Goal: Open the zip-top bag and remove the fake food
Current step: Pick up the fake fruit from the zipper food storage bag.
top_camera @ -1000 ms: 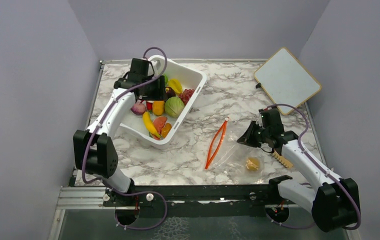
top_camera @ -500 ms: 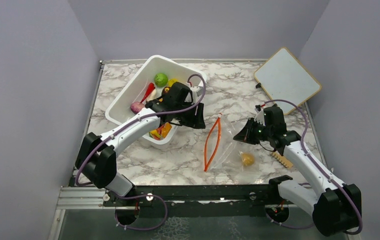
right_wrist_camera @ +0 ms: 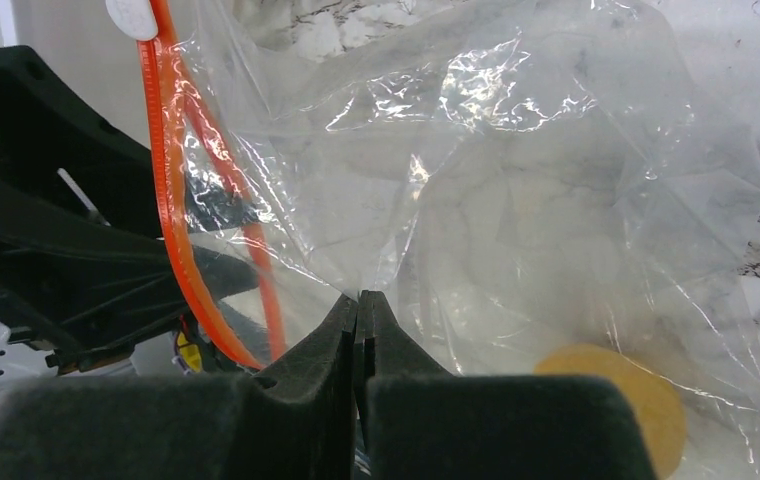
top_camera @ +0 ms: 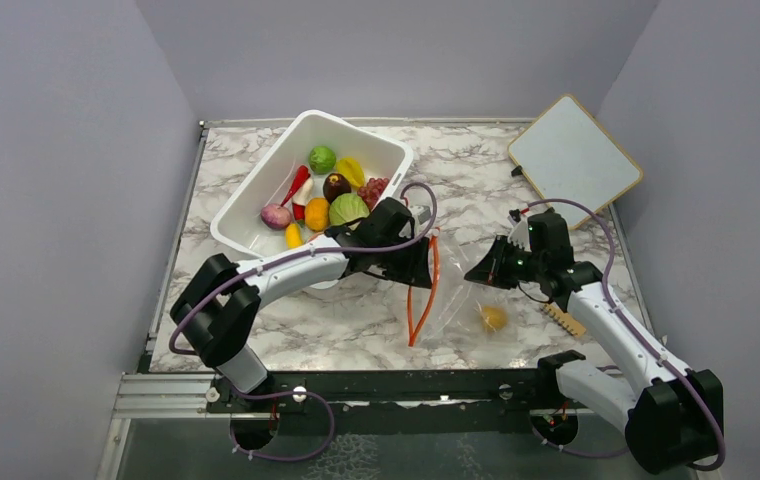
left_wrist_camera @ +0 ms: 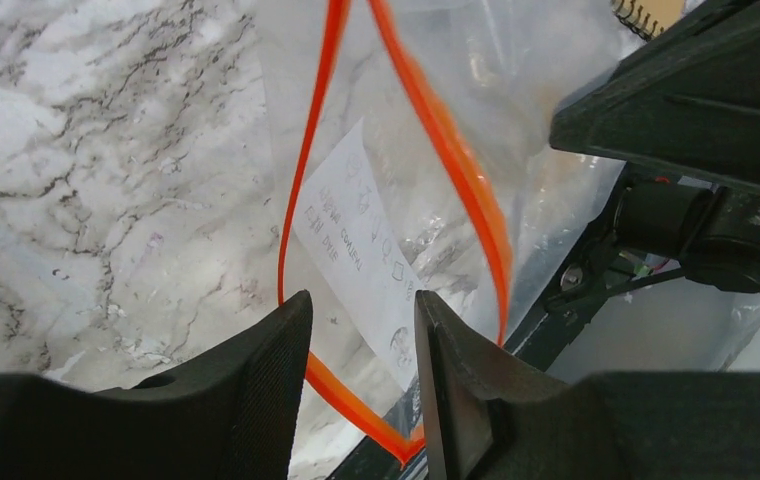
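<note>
The zip-top bag (top_camera: 459, 290) lies on the marble right of centre, its orange-red zip strip (top_camera: 423, 285) spread into an open loop. One round orange piece of fake food (top_camera: 493, 318) sits inside near the bottom. My right gripper (top_camera: 483, 272) is shut on a fold of the bag's clear film (right_wrist_camera: 359, 298) and holds it up. The orange piece (right_wrist_camera: 621, 395) shows below right of it. My left gripper (top_camera: 418, 262) is open at the bag's mouth. Its fingers straddle the zip strip (left_wrist_camera: 456, 170) and a white label (left_wrist_camera: 356, 240), holding nothing.
A white tub (top_camera: 256, 182) at the back left holds several toy fruits and vegetables. A white board with a wooden frame (top_camera: 573, 160) lies at the back right. A small tan toothed piece (top_camera: 563, 318) lies by the right arm.
My left arm has swung from the tub across to the bag's mouth. My right gripper has stayed shut on the bag, whose mouth has shifted left and tilted up.
</note>
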